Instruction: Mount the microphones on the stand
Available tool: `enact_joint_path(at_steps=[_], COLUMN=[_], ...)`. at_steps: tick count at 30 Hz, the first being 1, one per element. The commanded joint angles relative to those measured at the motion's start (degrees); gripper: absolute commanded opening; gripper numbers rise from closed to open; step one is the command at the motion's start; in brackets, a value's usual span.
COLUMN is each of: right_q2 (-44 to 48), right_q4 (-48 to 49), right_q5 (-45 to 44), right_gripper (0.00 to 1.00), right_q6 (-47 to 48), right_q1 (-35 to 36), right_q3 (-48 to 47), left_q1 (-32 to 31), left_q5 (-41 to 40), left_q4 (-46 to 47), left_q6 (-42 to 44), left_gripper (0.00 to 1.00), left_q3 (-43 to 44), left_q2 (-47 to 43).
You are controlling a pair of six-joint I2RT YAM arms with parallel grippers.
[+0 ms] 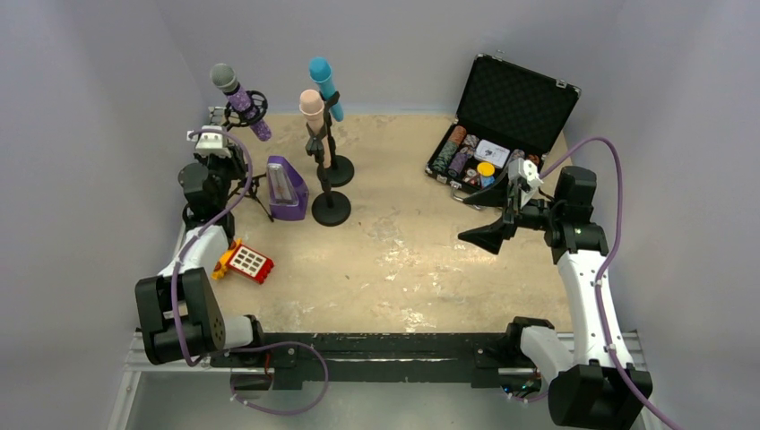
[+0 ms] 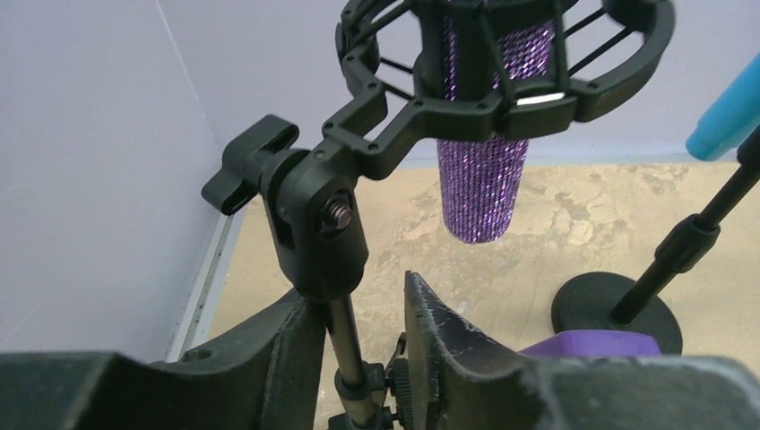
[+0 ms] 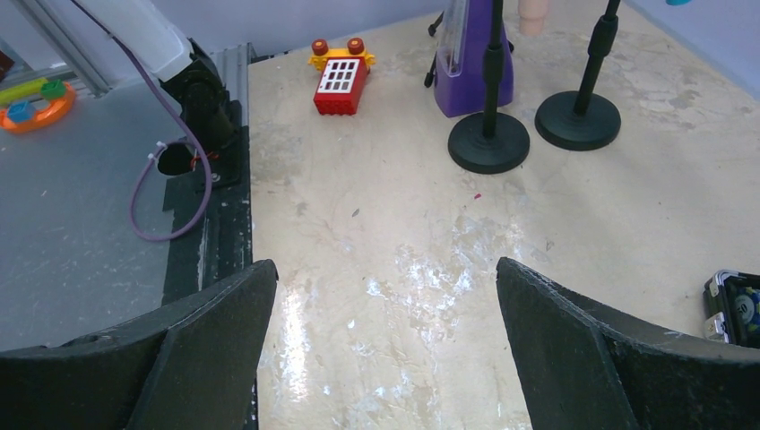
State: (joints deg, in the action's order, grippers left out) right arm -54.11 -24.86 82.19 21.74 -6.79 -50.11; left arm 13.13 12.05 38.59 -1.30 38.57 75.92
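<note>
Microphones (image 1: 312,105) are all seated on stands (image 1: 332,208) behind the metronome (image 1: 287,188), the purple microphone (image 2: 484,184) to its left, so the left end effector (image 2: 358,291), parted astride that stand's pole (image 2: 349,358), should be drawn back without nudging it, while the right end effector (image 3: 385,267) is held wide apart.

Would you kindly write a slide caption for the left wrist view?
Glittery purple microphone seated in the shock mount, left hand straddling the stand pole.

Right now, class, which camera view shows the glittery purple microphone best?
The top view: the whole purple microphone, grey head included. The left wrist view shows only its glittery body; the right wrist view misses it.
</note>
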Motion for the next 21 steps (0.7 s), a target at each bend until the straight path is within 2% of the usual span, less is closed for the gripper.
enact_joint_path(at_steps=[1, 8, 13, 15, 18, 21], right_q2=[0.62, 0.96, 1.28, 1.56, 2.52, 3.35], right_q4=[0.29, 0.17, 0.25, 0.28, 0.3, 0.51], right_q5=[2.24, 2.62, 2.53, 2.36, 1.71, 0.63], right_gripper=[0.97, 0.97, 0.97, 0.97, 0.97, 0.97], right_q6=[0.54, 0.59, 0.55, 0.51, 0.58, 0.68], right_q1=[-0.31, -0.6, -0.67, -0.68, -0.76, -1.08], right_q3=[-0.34, -0.32, -0.25, -0.27, -0.09, -0.1], left_q1=[0.41, 0.43, 0.39, 0.44, 0.38, 0.34], left_q5=[1.08, -2.75, -8.72, -11.46, -13.91, -11.03], left_q4=[3.31, 1.52, -3.06, -8.38, -22.84, -37.34], left_q6=[0.07, -0.38, -2.66, -5.61, -11.66, -18.06], left_gripper=[0.44, 0.64, 0.8, 0.84, 0.87, 0.94], left_q3=[-0.15, -1.08, -2.7, -2.52, 0.08, 3.19], left_q2=[-2.48, -5.3, -11.01, -16.03, -23.99, -31.33])
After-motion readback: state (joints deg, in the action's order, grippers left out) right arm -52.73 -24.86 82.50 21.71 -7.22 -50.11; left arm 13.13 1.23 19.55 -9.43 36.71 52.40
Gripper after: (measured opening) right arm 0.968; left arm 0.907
